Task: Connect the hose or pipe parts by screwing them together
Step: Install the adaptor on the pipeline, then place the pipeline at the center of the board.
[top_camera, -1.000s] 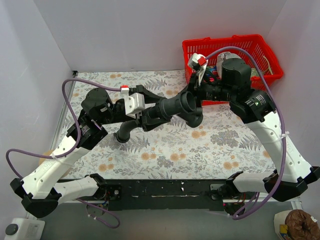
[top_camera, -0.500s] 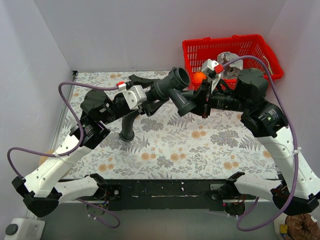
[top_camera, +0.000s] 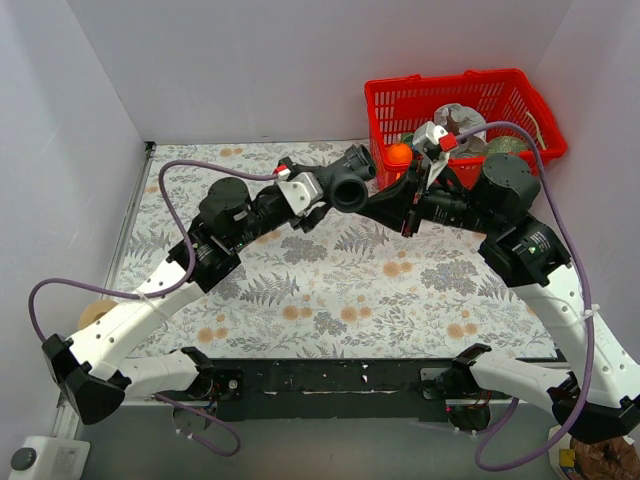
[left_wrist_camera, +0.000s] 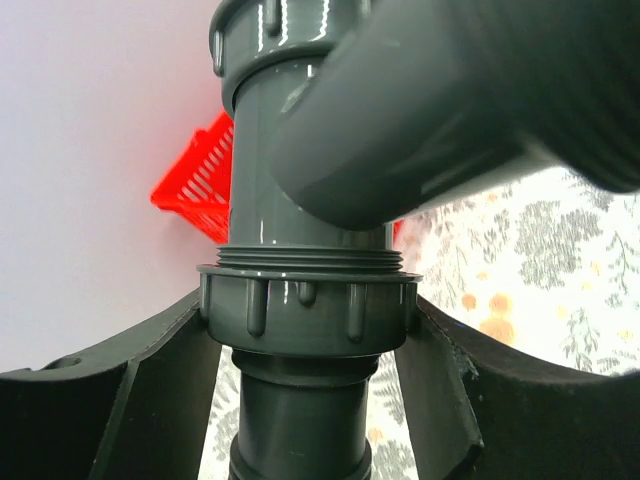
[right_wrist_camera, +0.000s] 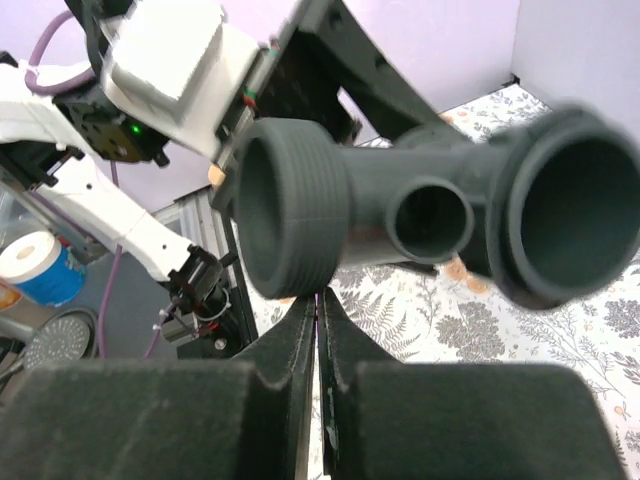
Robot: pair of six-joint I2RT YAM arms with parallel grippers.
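My left gripper (top_camera: 333, 190) holds the dark grey T-shaped fitting (top_camera: 348, 187) in the air above the back of the mat. In the left wrist view its fingers (left_wrist_camera: 110, 400) clamp the ribbed nut (left_wrist_camera: 308, 310) of the fitting (left_wrist_camera: 300, 190), with a smooth collar below the nut. The ribbed hose itself is hidden. My right gripper (top_camera: 380, 204) points left at the fitting. Its jaws stand almost together with nothing between them. In the right wrist view the right gripper (right_wrist_camera: 318, 300) sits just under the threaded end of the fitting (right_wrist_camera: 400, 215).
A red basket (top_camera: 510, 85) with an orange ball (top_camera: 400, 153) and other items stands at the back right, close behind the right wrist. The floral mat (top_camera: 350, 290) covers the table. White walls close in the left, back and right sides.
The left arm has carried the fitting back and turned it. The hose that hung under it no longer shows. The right gripper has moved only a little.
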